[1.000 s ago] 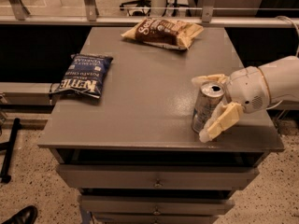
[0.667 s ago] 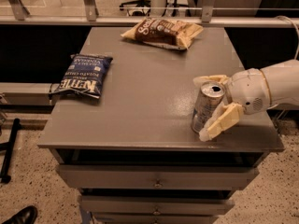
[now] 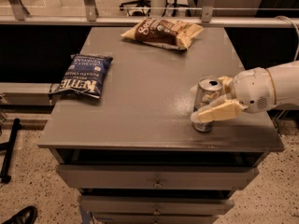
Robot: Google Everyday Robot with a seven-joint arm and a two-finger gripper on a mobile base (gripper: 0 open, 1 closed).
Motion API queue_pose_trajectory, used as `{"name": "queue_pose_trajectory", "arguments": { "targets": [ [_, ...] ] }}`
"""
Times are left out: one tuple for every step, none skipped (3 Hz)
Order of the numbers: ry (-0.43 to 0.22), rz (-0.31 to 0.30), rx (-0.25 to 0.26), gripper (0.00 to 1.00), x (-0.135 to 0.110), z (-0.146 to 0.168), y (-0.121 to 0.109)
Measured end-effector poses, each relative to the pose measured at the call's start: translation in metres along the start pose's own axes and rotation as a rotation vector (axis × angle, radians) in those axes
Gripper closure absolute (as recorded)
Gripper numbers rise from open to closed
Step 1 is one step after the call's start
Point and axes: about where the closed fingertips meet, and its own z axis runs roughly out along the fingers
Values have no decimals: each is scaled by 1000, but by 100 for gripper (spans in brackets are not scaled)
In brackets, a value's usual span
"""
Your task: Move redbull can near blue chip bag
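Observation:
The redbull can [image 3: 206, 93], a slim silver can with a pull-tab top, stands upright at the front right of the grey table [image 3: 140, 106]. My gripper [image 3: 200, 102] comes in from the right, with one cream finger [image 3: 217, 111] across the can's near side and the other behind it, closing on the can. The can's base rests on the table. The blue chip bag [image 3: 84, 75], dark blue with white "Kettle" lettering, lies flat near the table's left edge, far from the can.
A brown-and-cream snack bag [image 3: 162, 31] lies at the back middle of the table. The table's front edge is just below the can. Drawers [image 3: 156, 177] are under the tabletop. A metal railing [image 3: 140, 20] runs behind the table.
The fingers have closed in around the can. The gripper and the can stay at the front right of the table, with the fingers on either side of the can.

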Motion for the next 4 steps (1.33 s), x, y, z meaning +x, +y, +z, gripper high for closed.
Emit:
{"name": "queue_pose_trajectory", "arguments": {
  "targets": [
    [-5, -3, 24, 64, -4, -7, -7],
    [-31, -44, 72, 95, -22, -15, -28],
    [-29, -42, 66, 100, -22, -13, -26],
    [-34, -50, 60, 100, -25, -9, -27]
  ]
}}
